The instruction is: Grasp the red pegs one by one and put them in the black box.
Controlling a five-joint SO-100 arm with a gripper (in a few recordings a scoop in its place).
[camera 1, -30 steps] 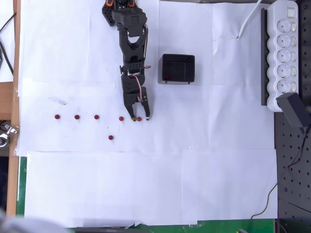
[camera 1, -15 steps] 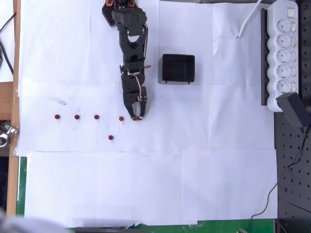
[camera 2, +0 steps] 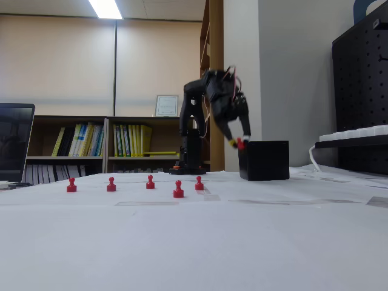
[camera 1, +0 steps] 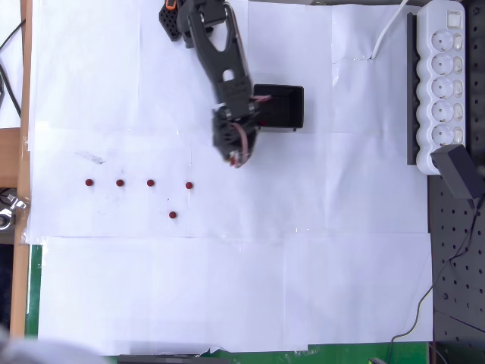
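Observation:
My black gripper (camera 1: pixel 236 160) hangs raised above the white paper, just left of the black box (camera 1: pixel 280 107), and is shut on one red peg (camera 1: pixel 238 162). In the fixed view the gripper (camera 2: pixel 237 143) holds that peg (camera 2: pixel 240 144) in the air beside the upper left corner of the box (camera 2: pixel 264 160). Several more red pegs stand on the paper: a row of them (camera 1: pixel 120 183) running to the one nearest the arm (camera 1: pixel 189 185), and one in front of the row (camera 1: pixel 173 214). In the fixed view they stand upright (camera 2: pixel 150 181). The arm covers the box's left wall.
A white power strip (camera 1: pixel 443 80) and a black adapter (camera 1: pixel 459 171) lie along the right edge, with black pegboard (camera 1: pixel 455 265) below them. A laptop (camera 2: pixel 15 140) stands at the left in the fixed view. The paper in front of the pegs is open room.
The gripper closed on the rightmost peg of the row, lifted it off the paper and swung up and right toward the box. The other pegs have not moved.

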